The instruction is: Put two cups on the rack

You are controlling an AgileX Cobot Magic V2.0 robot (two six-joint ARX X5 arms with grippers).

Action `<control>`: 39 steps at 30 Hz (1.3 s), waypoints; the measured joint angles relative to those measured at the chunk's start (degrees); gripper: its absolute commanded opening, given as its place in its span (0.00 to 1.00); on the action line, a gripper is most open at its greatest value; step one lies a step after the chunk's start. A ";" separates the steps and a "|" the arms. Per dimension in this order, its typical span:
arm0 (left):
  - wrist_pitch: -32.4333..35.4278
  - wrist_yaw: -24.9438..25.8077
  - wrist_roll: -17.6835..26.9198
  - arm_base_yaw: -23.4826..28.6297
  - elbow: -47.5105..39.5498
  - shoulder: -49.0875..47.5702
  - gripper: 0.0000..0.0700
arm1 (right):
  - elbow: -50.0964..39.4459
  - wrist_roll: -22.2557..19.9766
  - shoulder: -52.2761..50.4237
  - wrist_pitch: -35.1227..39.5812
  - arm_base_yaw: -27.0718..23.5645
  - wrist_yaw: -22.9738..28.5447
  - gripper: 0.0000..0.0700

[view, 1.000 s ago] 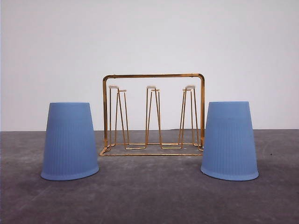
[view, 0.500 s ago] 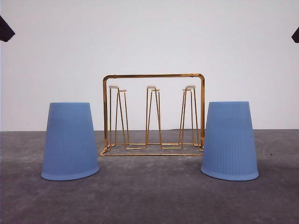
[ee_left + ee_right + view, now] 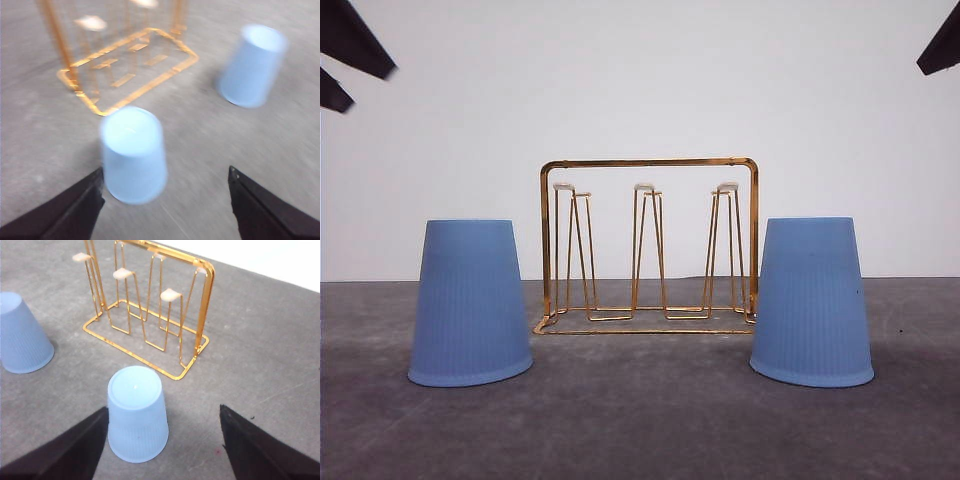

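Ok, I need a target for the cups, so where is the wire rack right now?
In the front view the gold wire rack stands upright at the centre of the grey table, slightly behind and between the two upside-down blue cups.

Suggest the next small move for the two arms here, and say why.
Probably lower each arm, jaws open, onto its own cup. Both cups, left and right, stand upside down on the table, flanking the empty rack. In the wrist views the left gripper and right gripper are open above them, each cup nearer one finger, so centring seems needed first.
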 measured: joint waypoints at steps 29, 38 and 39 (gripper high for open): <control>23.76 -2.24 -2.56 -2.51 0.00 37.46 0.57 | 0.00 0.00 0.00 0.02 0.00 1.51 0.64; 20.49 -2.75 -3.06 -2.50 1.57 35.94 0.38 | 0.00 0.00 0.00 0.02 0.00 1.51 0.64; 19.01 -2.75 -3.23 -2.51 2.20 35.55 0.38 | 0.00 0.00 0.00 0.02 0.00 1.51 0.64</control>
